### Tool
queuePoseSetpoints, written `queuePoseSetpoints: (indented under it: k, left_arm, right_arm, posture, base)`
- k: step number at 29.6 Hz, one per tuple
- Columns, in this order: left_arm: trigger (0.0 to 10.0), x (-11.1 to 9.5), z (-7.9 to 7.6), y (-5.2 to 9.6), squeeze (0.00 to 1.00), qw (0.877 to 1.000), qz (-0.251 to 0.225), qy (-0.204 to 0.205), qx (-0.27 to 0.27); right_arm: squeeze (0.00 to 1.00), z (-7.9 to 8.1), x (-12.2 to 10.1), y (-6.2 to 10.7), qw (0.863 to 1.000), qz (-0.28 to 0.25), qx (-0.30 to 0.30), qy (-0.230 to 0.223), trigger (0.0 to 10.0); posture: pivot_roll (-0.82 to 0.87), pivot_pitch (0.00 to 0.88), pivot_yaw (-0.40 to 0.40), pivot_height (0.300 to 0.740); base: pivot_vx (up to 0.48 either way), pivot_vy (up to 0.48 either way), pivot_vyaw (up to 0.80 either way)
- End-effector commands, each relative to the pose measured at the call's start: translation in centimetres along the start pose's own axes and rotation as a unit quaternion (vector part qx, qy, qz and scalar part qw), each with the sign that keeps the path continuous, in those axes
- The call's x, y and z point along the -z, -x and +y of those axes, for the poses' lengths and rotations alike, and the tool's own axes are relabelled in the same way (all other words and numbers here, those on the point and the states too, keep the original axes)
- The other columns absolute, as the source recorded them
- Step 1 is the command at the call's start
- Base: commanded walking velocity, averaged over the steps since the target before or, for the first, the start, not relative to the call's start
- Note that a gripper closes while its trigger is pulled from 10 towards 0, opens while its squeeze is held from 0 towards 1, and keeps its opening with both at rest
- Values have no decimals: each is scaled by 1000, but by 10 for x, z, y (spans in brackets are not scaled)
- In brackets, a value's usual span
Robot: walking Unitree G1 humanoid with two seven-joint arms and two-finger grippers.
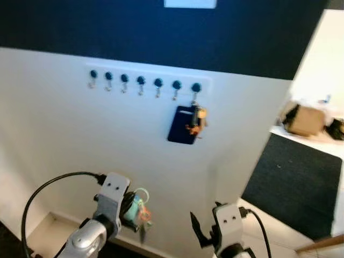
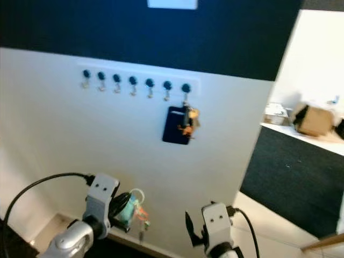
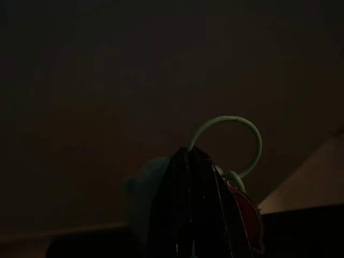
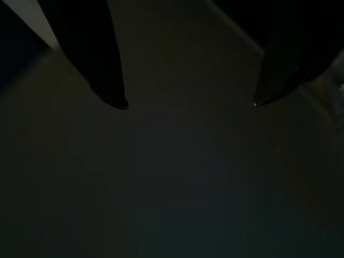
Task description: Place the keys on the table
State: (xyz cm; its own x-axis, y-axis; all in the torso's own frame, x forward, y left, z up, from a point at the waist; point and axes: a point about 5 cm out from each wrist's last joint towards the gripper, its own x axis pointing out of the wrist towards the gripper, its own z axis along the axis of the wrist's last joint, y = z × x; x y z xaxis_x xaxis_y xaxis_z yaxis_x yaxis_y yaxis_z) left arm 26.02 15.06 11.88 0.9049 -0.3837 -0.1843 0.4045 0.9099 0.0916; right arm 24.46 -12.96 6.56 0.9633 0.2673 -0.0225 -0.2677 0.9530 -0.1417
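A bunch of keys (image 1: pixel 138 210) with a pale green ring (image 3: pixel 236 141) is clamped between the closed fingers of the left gripper (image 1: pixel 130 210), low at seven o'clock. The right gripper (image 4: pixel 188 102), at five o'clock, is held spread apart. Farther off, a hook rail (image 1: pixel 145 81) is seen on the white wall (image 1: pixel 64 140), with a dark blue pouch (image 1: pixel 183 124) hung at twelve o'clock. A cardboard box (image 2: pixel 301 137) is seen far at two o'clock.

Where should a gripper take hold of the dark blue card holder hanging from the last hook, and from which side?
Grip the dark blue card holder across its lower body, coming straight at the white wall from the front, fingers either side of its flat edges. It hangs flat under the rightmost blue hook, with orange keys on its right edge, so lifting upward should free it. The open right gripper looks better placed.
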Motion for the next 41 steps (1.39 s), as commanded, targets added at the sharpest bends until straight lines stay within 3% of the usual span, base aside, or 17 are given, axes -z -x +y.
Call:
queuePoseSetpoints:
  k: [1,41]
  left_arm:
    - [10000,0,-3,0,0,1000,-7,1,3]
    - [10000,1,-4,-5,0,1000,-14,2,2]
  right_arm:
    - [0,-1,7,5,1000,13,2,-2,10000]
    - [0,-2,10,5,1000,13,-4,2,10000]
  posture:
    - [48,103,34,740]
    - [47,99,27,740]
  base:
    - [0,0,-788]
    - [0,0,-788]
